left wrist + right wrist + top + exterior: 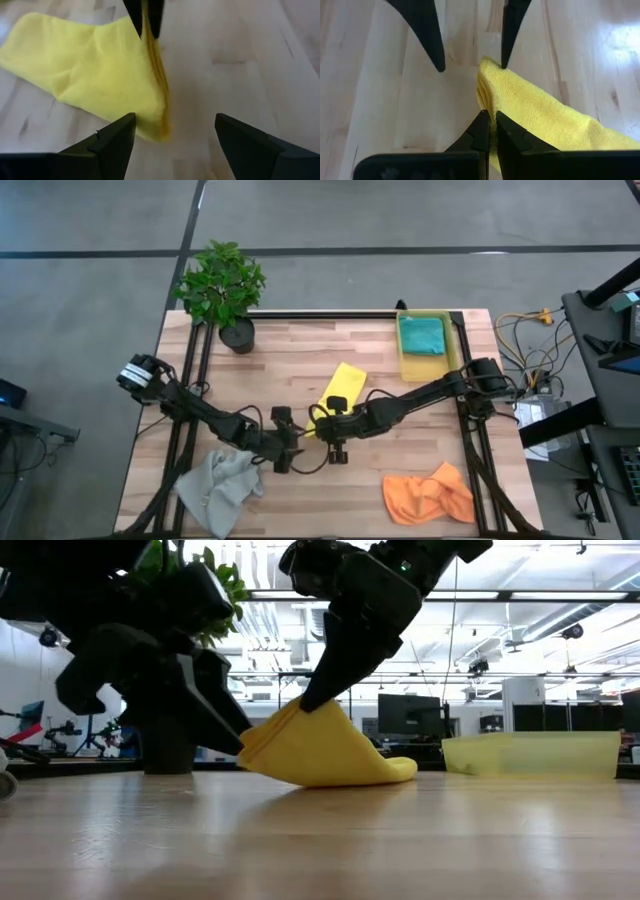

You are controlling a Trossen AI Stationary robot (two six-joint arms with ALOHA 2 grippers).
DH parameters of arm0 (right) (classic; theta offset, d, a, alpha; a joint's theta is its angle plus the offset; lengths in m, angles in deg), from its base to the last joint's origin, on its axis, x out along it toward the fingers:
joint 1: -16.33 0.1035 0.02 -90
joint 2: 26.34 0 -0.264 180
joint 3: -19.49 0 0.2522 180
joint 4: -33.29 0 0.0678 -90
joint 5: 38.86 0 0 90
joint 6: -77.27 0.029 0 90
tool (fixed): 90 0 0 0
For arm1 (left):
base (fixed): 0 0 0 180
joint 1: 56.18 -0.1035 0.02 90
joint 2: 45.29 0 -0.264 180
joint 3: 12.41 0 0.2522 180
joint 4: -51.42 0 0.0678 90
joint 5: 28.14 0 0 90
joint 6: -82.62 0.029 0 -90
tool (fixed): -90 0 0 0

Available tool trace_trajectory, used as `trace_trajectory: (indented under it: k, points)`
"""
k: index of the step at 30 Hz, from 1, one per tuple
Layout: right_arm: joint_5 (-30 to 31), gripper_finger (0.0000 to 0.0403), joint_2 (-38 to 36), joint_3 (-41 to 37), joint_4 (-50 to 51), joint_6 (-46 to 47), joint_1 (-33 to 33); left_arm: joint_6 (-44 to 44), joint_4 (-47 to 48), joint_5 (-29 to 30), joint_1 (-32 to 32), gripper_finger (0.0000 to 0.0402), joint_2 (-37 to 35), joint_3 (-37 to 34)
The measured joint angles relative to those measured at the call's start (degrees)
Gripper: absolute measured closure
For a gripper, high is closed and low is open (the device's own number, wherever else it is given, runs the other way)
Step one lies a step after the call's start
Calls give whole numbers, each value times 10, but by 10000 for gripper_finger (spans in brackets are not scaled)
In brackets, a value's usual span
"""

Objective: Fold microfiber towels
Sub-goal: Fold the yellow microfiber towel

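The yellow towel (342, 383) lies folded mid-table, and its near end is lifted. My right gripper (334, 420) is shut on that end. My left gripper (288, 452) is open just left of it, its fingers (434, 45) standing either side of the raised edge. I cannot tell whether they touch it. The teal towel (422, 335) lies in the yellow bin (455, 350). The orange towel (430, 495) and the light grey towel (222, 485) lie crumpled near the front edge. My right gripper pinches the yellow towel's near-end edge (486, 102) between its two fingers, over several stacked layers (156, 60). The fingers (325, 675) slant down from the upper right. The held end is raised off the table, and the rest of the towel (350, 765) lies on the wood.
A potted plant (222, 285) stands at the far left of the table. The yellow bin sits at the far right. Cables run right of the table. Bare wood shows in front, between the grey and orange towels.
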Motion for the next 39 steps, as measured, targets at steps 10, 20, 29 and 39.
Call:
trace_trajectory:
  k: [10, 20, 29, 39]
  points:
    - [0, 391, -2, -1, -29, 13, -2, 73, -68, 26, -2, 160, 21, -2]
    - [0, 391, -2, -1, -32, 23, -7, 77, -70, 109, -3, 192, 51, 5]
    - [1, 391, -2, -1, -32, 28, -7, 79, -69, 70, -4, 372, 50, 6]
    - [-5, 383, -9, -1, -29, 13, -7, 106, -46, 58, -7, 399, 44, 9]
